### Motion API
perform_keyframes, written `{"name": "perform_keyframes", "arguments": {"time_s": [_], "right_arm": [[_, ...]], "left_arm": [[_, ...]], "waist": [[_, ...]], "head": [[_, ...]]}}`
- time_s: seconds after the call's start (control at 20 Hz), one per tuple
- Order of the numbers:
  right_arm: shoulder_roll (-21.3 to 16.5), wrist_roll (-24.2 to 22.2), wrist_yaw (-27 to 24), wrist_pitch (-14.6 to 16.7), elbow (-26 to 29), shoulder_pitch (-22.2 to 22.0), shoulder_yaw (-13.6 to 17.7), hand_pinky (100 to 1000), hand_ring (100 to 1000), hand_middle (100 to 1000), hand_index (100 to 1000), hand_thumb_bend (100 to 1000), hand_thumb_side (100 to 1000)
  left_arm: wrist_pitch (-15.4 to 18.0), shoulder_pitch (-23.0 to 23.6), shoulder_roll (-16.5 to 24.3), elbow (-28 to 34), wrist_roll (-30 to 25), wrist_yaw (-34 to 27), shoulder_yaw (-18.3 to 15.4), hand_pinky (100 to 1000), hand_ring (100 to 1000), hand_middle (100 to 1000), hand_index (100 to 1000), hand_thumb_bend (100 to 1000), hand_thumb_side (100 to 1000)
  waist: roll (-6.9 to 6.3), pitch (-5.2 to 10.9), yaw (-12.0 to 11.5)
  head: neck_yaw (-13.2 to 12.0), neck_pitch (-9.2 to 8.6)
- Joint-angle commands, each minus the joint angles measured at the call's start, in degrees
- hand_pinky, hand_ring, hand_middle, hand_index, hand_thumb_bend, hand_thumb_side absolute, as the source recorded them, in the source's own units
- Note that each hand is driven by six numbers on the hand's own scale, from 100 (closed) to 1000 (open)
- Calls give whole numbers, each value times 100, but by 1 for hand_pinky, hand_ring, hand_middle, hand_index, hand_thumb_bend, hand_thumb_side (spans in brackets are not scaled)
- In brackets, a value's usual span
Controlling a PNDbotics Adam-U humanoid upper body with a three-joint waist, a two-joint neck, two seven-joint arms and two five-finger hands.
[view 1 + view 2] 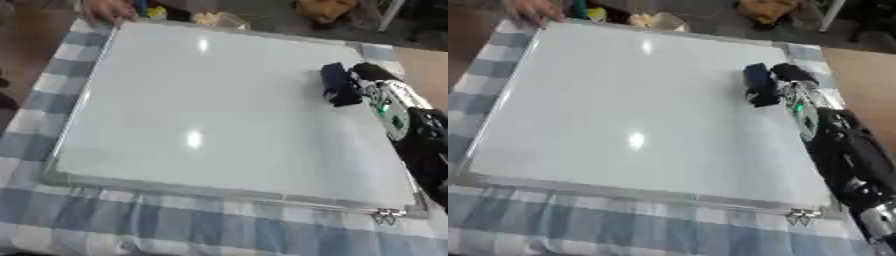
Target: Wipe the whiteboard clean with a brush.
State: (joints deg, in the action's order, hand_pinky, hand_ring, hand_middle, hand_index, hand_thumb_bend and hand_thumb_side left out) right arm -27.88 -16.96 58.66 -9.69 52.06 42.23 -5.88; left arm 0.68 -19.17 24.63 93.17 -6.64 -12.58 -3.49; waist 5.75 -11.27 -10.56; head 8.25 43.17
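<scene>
1. At the whiteboard's [201,105] right edge: right robot hand [372,82] curled round the dark brush [338,84], pressed on board.
2. Brush's long axis runs near-far; unwiped board lies leftward.
3. Left robot hand unseen.

Looked over both views for anything readable and came up with nothing, no text, labels, brands or numbers anywhere. The whiteboard [201,105] was blank, just white surface with light glare on it, no writing or marks I could make out. The dark brush [339,85] had no visible label. The right hand [372,82] and its arm showed a small green spot but no lettering. The checked cloth [175,225] was only a blue and white pattern, and the yellowish stuff at the far edge was too blurry to read
</scene>
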Motion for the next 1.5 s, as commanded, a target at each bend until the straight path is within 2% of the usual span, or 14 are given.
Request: {"name": "perform_keyframes", "arguments": {"time_s": [0.05,0.25,0.6,0.85,1.15,1.5], "right_arm": [[4,-62,62,67,120,74,-66,604,582,528,430,114,520],[70,-113,128,166,250,153,-148,602,581,528,430,105,519],[96,-62,138,149,228,203,-118,597,579,526,429,103,523],[109,-11,114,178,227,218,-136,593,577,525,428,102,523],[92,23,129,168,240,210,-139,594,578,525,428,102,521],[43,-2,122,91,108,116,-75,601,581,527,429,106,522]], "left_arm": [[15,-67,110,127,-10,2,-70,553,479,557,683,674,948],[18,-103,108,136,-25,0,-55,553,478,557,683,674,948],[26,-181,114,158,-42,1,-39,553,477,556,682,676,947],[33,-200,116,165,-38,-2,-42,553,476,556,682,677,947],[38,-199,114,165,-37,-3,-44,553,475,555,682,677,946],[37,-176,109,157,-32,-5,-51,553,474,555,682,679,946]], "waist": [[-47,69,-10],[-41,45,-63],[-36,-56,-276],[-54,-101,-376],[-78,-113,-374],[-102,-93,-258]], "head": [[21,-37],[66,-82],[153,-193],[175,-209],[170,-196],[149,-174]]}}
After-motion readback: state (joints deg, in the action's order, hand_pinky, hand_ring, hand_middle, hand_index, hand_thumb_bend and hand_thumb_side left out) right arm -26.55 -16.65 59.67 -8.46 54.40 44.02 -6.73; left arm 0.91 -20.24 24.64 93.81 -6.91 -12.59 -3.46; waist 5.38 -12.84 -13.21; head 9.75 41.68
